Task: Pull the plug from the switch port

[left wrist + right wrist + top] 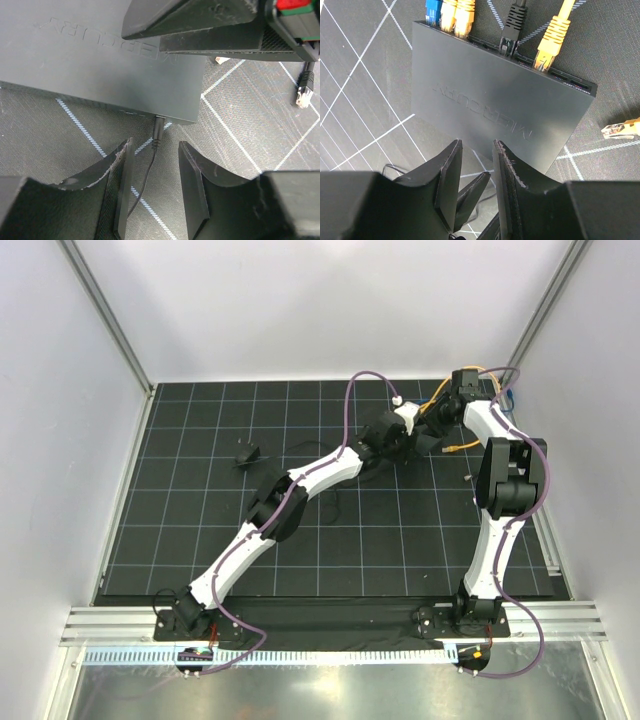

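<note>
The switch is a flat matte-black box on the mat, also in the right wrist view. A black barrel plug sits in a port on its near edge, and its thin black wire runs back between my left fingers. My left gripper is open, its jaws either side of the wire just short of the plug, touching neither. My right gripper is open and empty over the box's top near that same edge. In the top view both grippers crowd the box and hide most of it.
The box's far edge holds a blue cable, two yellow cables, a black cable and another yellow cable. A loose yellow plug and a loose black-booted plug lie beside it. A small black lump lies at mid-left.
</note>
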Action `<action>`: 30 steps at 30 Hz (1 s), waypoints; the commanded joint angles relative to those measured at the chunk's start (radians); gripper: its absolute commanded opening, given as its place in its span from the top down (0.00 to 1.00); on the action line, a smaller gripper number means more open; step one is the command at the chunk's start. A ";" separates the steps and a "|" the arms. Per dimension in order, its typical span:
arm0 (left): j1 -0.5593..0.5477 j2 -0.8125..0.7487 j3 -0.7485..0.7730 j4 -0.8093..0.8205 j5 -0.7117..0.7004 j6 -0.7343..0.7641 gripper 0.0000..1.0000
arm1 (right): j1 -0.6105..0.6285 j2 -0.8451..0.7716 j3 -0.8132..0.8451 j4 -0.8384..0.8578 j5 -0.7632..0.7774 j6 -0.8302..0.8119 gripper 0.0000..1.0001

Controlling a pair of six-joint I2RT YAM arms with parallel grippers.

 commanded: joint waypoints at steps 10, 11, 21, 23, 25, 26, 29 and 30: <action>0.001 0.026 0.079 -0.058 -0.010 -0.074 0.52 | -0.011 -0.005 -0.006 0.044 -0.042 0.022 0.61; 0.001 0.026 0.083 -0.079 -0.007 -0.089 0.52 | -0.011 -0.007 -0.006 0.047 -0.042 0.024 0.61; 0.001 0.030 0.068 -0.099 -0.006 -0.140 0.69 | -0.020 -0.007 -0.042 0.050 -0.044 0.025 0.61; 0.001 0.027 0.068 -0.096 -0.004 -0.138 0.73 | -0.020 -0.008 -0.045 0.035 -0.039 0.030 0.61; 0.001 0.027 0.068 -0.092 0.002 -0.134 0.79 | -0.019 -0.014 -0.053 0.024 -0.028 0.028 0.61; 0.001 0.024 0.065 -0.087 0.006 -0.131 0.81 | -0.019 -0.020 -0.056 0.012 -0.021 0.030 0.61; 0.001 0.018 0.053 -0.081 0.013 -0.131 0.86 | -0.010 -0.028 -0.050 -0.054 0.031 0.027 0.59; 0.003 0.011 0.029 -0.073 0.016 -0.134 0.90 | -0.010 -0.036 -0.046 -0.076 0.042 0.027 0.57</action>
